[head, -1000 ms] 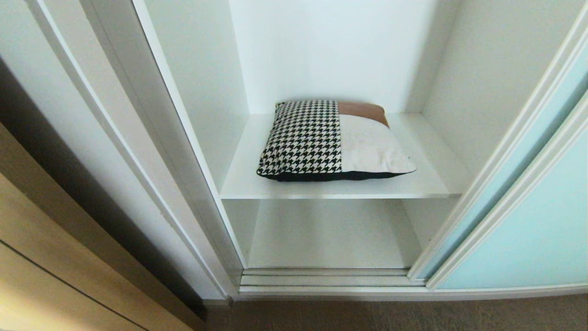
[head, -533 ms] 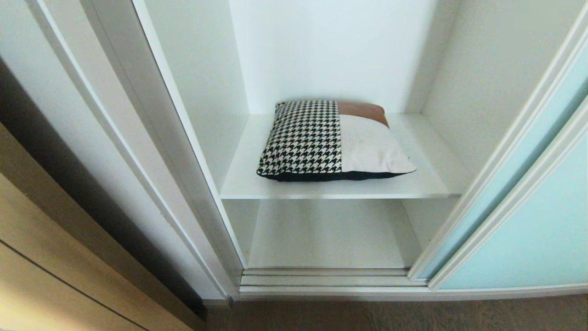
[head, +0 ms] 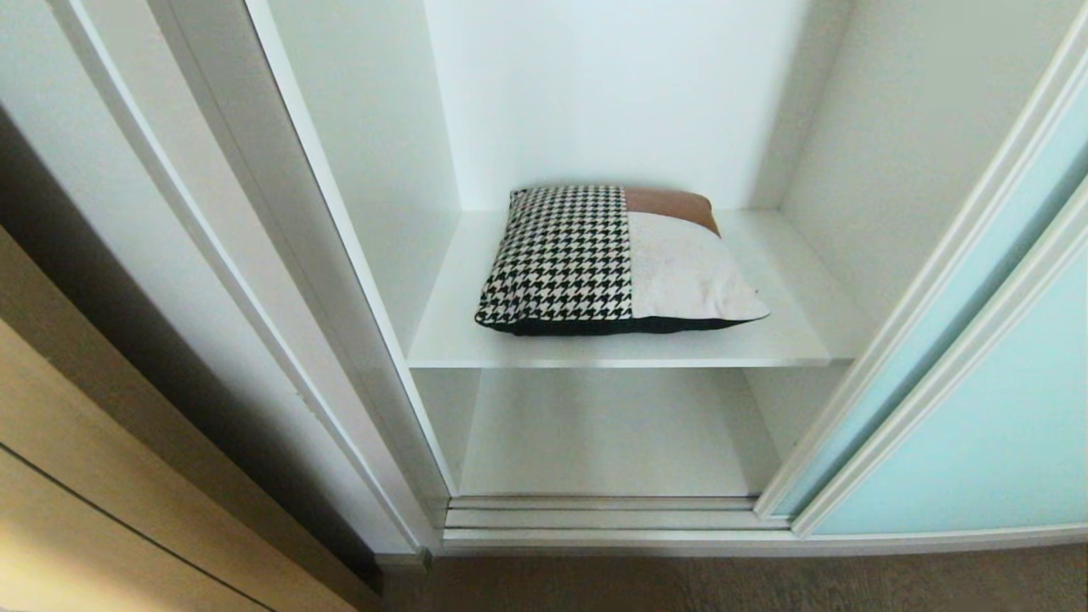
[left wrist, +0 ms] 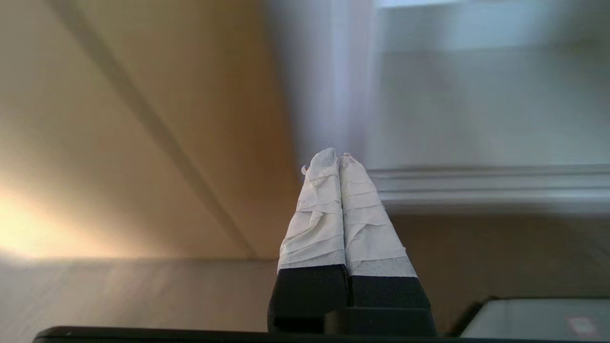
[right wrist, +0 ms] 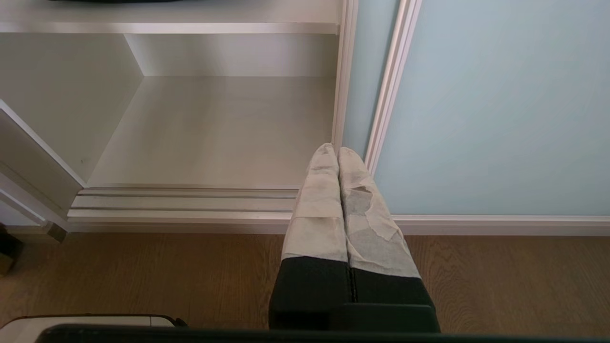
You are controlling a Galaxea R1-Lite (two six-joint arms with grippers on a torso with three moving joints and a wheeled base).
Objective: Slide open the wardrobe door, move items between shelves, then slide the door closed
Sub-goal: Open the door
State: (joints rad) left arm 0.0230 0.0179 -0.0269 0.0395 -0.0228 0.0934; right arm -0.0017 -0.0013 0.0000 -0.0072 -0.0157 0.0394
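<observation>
Houndstooth black-and-white on one half, a brown patch over a cream patch on the other: that's the cushion (head: 620, 259), lying flat on the upper shelf (head: 790, 344) inside the open wardrobe, nearer the left wall than the right and close to the shelf's front edge. Below it, the lower shelf (head: 608, 433) shows its white board, and I get it again from my right wrist (right wrist: 214, 128).

Frosted blue-green glass fills the right of my head view: the sliding wardrobe door (head: 977, 442) is pushed aside to the right, its silver-white frame edge standing at the right end of the opening, with the floor track (head: 603, 517) running along the bottom.

Neither arm shows from my head. My right gripper (right wrist: 337, 151) is down low over the wood-grain floor (right wrist: 143, 271), pointing at the foot of the door frame, tape-wrapped fingers (right wrist: 319, 200) pressed together on nothing. My left gripper (left wrist: 337, 157) also hangs low, fingers (left wrist: 364, 214) together and empty, aimed toward the tan wooden panel (left wrist: 143, 119) beside the wardrobe's white edge; that wrist's picture is smeared.
</observation>
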